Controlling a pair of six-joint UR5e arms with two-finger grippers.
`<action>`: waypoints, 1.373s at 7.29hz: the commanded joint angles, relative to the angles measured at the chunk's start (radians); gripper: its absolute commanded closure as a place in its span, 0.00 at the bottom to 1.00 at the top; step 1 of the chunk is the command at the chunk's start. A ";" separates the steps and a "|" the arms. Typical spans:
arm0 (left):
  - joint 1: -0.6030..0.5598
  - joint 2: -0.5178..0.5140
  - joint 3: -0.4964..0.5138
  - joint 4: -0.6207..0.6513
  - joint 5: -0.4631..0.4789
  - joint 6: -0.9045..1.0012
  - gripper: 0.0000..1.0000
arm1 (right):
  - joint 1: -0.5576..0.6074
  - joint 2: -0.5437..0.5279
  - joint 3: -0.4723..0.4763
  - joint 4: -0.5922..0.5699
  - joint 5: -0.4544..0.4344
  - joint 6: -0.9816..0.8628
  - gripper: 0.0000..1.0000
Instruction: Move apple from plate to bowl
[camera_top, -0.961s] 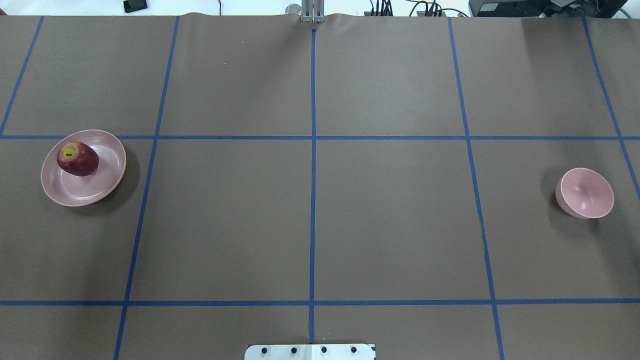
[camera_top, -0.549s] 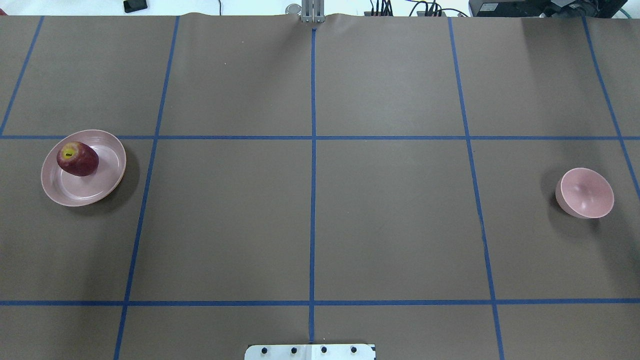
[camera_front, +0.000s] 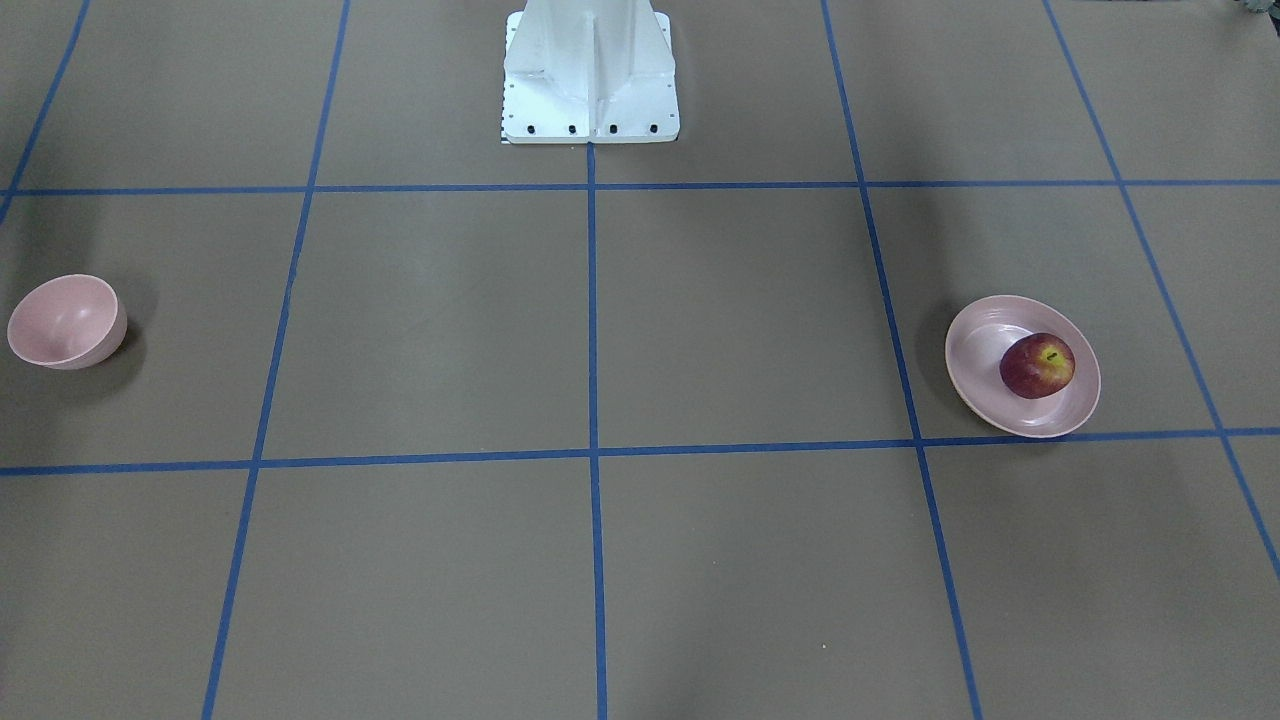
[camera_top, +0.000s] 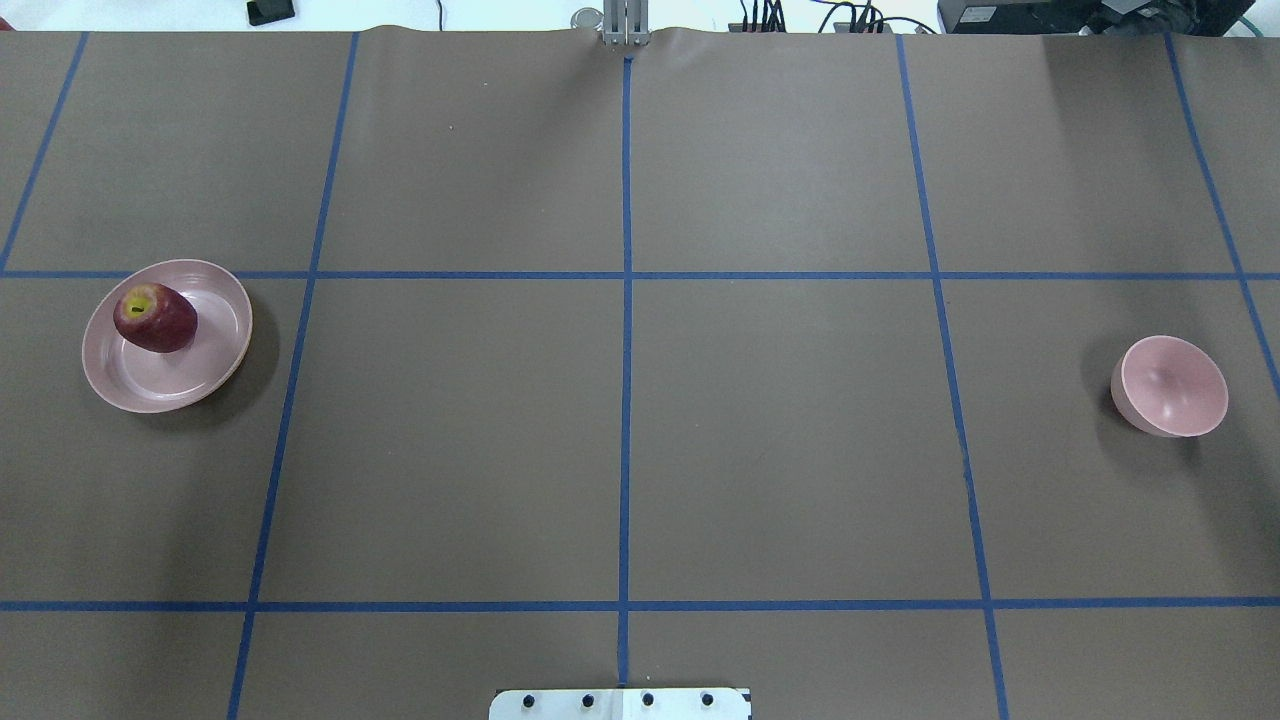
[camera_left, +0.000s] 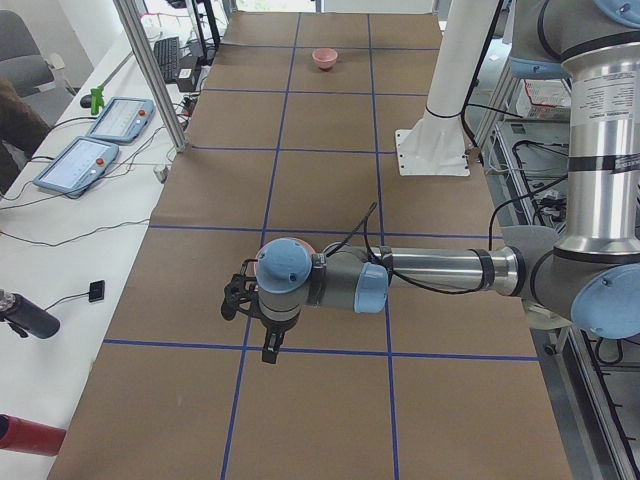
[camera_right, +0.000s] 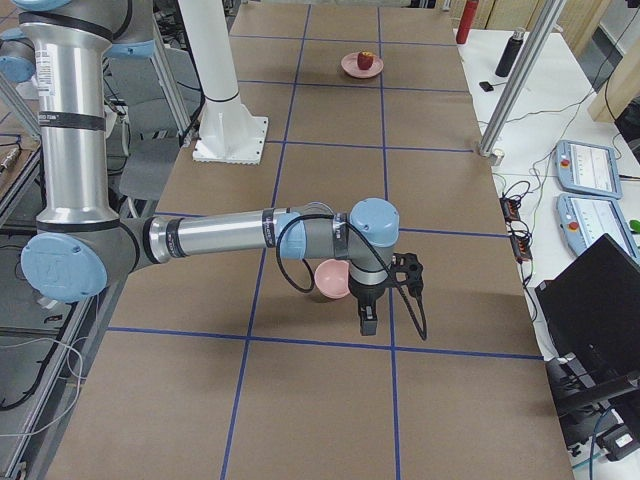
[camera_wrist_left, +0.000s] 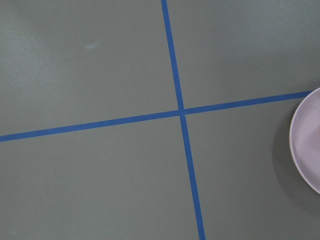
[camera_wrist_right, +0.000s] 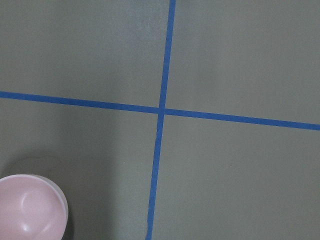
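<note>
The dark-red apple sits upright on the wide pink plate at the table's left; both also show in the front view, apple on plate. The small deep pink bowl stands empty at the right, also in the front view. My left gripper and right gripper show only in the side views, pointing down above the table; I cannot tell whether they are open. The plate's rim edges the left wrist view. The bowl is at the right wrist view's lower left.
The robot's white base stands at the table's near middle edge. Blue tape lines divide the brown table into squares. Control tablets and a laptop lie on a bench along the table's far long side.
</note>
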 joint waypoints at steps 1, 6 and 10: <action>0.001 -0.006 -0.006 -0.026 -0.001 -0.004 0.00 | -0.023 -0.024 -0.003 0.072 0.009 0.013 0.00; 0.004 -0.015 -0.007 -0.031 -0.001 0.002 0.00 | -0.237 -0.131 -0.001 0.348 0.032 0.380 0.00; 0.004 -0.011 -0.007 -0.031 -0.001 0.005 0.00 | -0.429 -0.240 -0.040 0.710 0.005 0.642 0.05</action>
